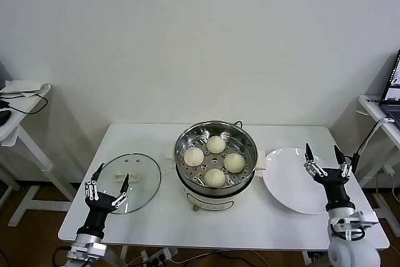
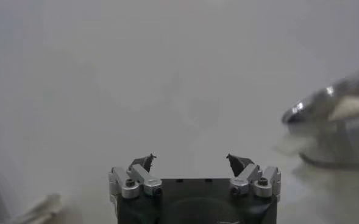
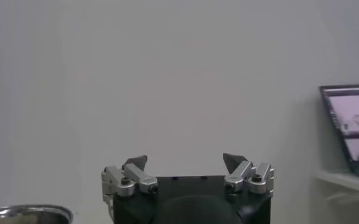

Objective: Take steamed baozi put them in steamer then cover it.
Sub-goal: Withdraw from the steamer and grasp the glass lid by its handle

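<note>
On the white table (image 1: 144, 229), largest of the things shown, the work is laid out in a row: glass lid toward the robot's left, steamer at centre, plate toward its right. At centre stands the steamer (image 1: 242, 176), a shiny steel basket on a cream-white pot base, and all four steamed baozi (image 1: 214, 177) already sit on its perforated floor, each apart from its neighbours and none overhanging the rim. The loading stage therefore appears complete. To the robot's right, just beside the steamer, the white plate (image 1: 289, 187) lies bare, which agrees with that judgement. To the robot's left, the clear glass lid (image 1: 140, 176) with its white handle lies flat on the table, near the steamer but apart from it; the basket is open at the top, so covering remains the one step left. The left gripper (image 1: 107, 184) hangs over the near edge of the lid, fingers spread wide and holding nothing; the left wrist view confirms the gap between its tips. The right gripper (image 1: 324, 157) hovers over the far right part of the plate, fingers likewise spread and empty. Judged from this layout, the left arm is the better placed to take the lid by its handle and set it on the basket.
</note>
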Controlling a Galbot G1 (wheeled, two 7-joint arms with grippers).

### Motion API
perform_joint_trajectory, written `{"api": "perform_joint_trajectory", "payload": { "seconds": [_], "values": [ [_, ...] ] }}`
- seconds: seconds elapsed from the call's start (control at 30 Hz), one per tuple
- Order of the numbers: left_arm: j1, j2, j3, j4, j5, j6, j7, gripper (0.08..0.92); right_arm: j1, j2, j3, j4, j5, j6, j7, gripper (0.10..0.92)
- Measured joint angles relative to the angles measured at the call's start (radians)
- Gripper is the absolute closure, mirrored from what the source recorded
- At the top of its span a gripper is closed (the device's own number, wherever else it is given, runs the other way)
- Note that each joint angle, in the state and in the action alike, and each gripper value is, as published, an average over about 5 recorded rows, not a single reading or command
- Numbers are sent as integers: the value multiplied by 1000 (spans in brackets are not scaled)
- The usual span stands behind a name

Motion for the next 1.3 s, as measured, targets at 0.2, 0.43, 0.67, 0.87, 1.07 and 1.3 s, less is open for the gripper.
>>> {"api": "perform_joint_trajectory", "payload": {
  "seconds": [0.2,0.43,0.67,0.87,1.07,1.3],
  "values": [
    [-18,21,-4,87,334,-24,-94,177,-14,47,-4,1,-23,21,18,203],
    [-72,35,1,206,596,-23,-169,177,-30,76,-4,1,-41,36,28,203],
    [-147,37,7,309,722,-6,-215,177,-35,94,-4,-1,-51,44,33,203],
    [-216,34,8,382,782,15,-233,177,-33,101,-5,-9,-57,47,35,203],
    [-274,35,14,443,821,32,-240,177,-26,105,-7,-18,-64,51,36,203],
    [-331,32,22,504,851,46,-248,177,-21,107,-10,-32,-74,61,36,203]
  ]
}}
